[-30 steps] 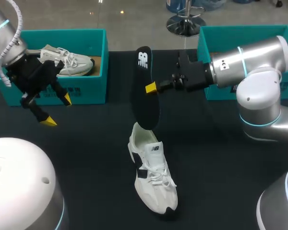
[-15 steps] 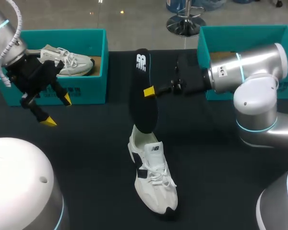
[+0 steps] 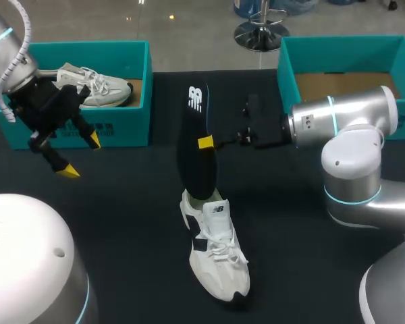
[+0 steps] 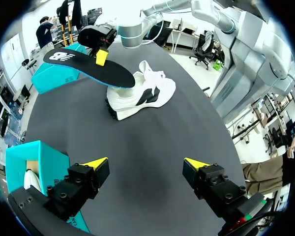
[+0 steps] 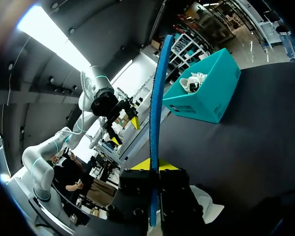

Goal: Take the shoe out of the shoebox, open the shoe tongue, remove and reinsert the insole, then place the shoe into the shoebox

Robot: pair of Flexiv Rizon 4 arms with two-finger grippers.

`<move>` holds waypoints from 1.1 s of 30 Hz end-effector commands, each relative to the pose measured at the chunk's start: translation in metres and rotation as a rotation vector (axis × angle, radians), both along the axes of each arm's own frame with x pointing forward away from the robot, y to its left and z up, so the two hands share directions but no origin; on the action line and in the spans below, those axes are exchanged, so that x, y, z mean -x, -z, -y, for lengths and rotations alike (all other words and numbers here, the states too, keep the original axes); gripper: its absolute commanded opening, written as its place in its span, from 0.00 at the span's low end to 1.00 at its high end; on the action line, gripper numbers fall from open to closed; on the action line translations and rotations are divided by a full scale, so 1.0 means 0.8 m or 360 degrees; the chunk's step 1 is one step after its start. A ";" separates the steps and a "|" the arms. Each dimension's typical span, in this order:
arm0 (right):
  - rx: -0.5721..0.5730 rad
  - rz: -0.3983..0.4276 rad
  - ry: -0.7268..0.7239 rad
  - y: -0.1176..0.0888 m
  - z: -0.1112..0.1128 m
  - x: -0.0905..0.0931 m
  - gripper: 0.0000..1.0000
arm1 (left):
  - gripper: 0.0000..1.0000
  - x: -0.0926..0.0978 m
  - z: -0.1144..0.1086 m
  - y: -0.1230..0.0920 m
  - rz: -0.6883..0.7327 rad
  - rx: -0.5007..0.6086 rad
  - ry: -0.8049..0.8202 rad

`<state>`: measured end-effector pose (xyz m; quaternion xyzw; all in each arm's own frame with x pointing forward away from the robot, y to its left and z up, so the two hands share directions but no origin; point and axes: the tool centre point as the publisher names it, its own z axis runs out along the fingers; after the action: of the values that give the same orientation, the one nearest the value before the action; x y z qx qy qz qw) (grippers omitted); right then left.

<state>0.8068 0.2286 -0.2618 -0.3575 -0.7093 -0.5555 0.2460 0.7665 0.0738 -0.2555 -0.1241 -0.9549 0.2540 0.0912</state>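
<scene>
Insole (image 3: 192,165) lower, nearer shoe (image 3: 216,251)

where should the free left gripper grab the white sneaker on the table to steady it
Have the left gripper pinch the white lace-up sneaker across its toe end, coming down from above. It sits upright on its sole, and its heel end is crowded by the flat black insole held in the right gripper.

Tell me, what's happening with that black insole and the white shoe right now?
Right end effector shut on insole, its lower end at the opening of the shoe. Left end effector open, empty, near the left shoebox. Nothing in the way.
</scene>
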 end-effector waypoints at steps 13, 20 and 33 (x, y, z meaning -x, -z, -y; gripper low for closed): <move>-0.0012 -0.0021 -0.0045 0.023 0.006 0.012 0.00 | 1.00 0.000 -0.001 0.000 0.0001 -0.0003 0.0000; -0.0021 -0.0056 -0.0048 0.036 0.004 0.021 0.00 | 1.00 0.000 -0.001 0.000 0.0001 -0.0003 0.0000; -0.0079 -0.0117 0.0006 0.057 -0.001 0.052 0.00 | 1.00 0.000 -0.001 0.000 0.0001 -0.0003 0.0000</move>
<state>0.7729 0.2269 -0.3031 -0.3684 -0.6901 -0.5543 0.2842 0.7666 0.0739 -0.2556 -0.1242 -0.9548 0.2543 0.0913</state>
